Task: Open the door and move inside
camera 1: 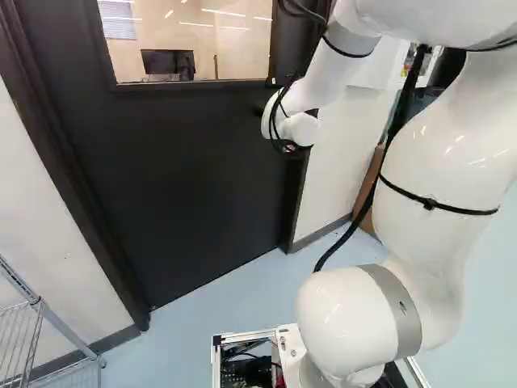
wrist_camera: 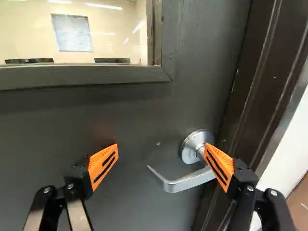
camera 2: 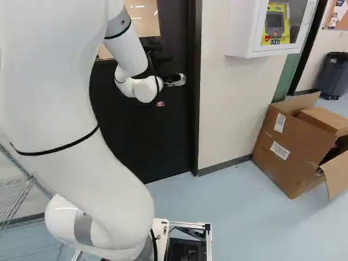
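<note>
Pale wall (camera 2: 224,109) flanks the black windowed door (camera 1: 186,162); the curved silver lever (wrist_camera: 187,182) lies crosswise ahead of my open claw (wrist_camera: 161,152), rightward.

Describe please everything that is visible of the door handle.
The door handle looks metallic and silvery: a round plate on the dark door, near its frame, and a slim lever with bent free end. The lever reaches between the open claw's fingers; one orange pad partly hides it. Whether they touch, I cannot tell.

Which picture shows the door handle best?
The wrist view: the door handle shows big there, by an orange pad. The right base view shows it small; in the left, I can't make it out.
</note>
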{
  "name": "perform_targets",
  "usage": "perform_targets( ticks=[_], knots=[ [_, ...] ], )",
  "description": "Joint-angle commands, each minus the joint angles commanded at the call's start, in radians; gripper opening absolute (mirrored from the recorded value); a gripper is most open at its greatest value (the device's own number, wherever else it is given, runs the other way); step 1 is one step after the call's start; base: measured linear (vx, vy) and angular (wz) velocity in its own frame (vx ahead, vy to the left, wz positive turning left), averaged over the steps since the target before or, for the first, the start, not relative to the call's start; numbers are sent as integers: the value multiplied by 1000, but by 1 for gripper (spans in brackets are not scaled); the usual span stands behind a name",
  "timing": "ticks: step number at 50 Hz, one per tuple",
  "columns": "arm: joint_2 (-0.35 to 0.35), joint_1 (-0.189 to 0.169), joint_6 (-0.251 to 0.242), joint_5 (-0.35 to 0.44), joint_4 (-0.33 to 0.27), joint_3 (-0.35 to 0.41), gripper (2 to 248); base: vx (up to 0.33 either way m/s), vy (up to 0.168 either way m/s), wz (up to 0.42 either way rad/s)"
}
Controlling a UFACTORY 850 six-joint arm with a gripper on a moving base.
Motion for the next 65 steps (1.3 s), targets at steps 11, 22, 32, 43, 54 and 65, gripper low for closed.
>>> perform_targets(
  ticks=[11,22,32,43,54,65],
  knots=[
    [-25,1,0,0,0,-2,247,0,0,0],
    [-43,1,0,0,0,3,247,0,0,0],
    [-60,1,0,0,0,8,247,0,0,0],
    [-79,1,0,0,0,12,247,0,0,0],
    [-99,1,0,0,0,15,247,0,0,0],
    [-121,1,0,0,0,18,247,0,0,0]
  ],
)
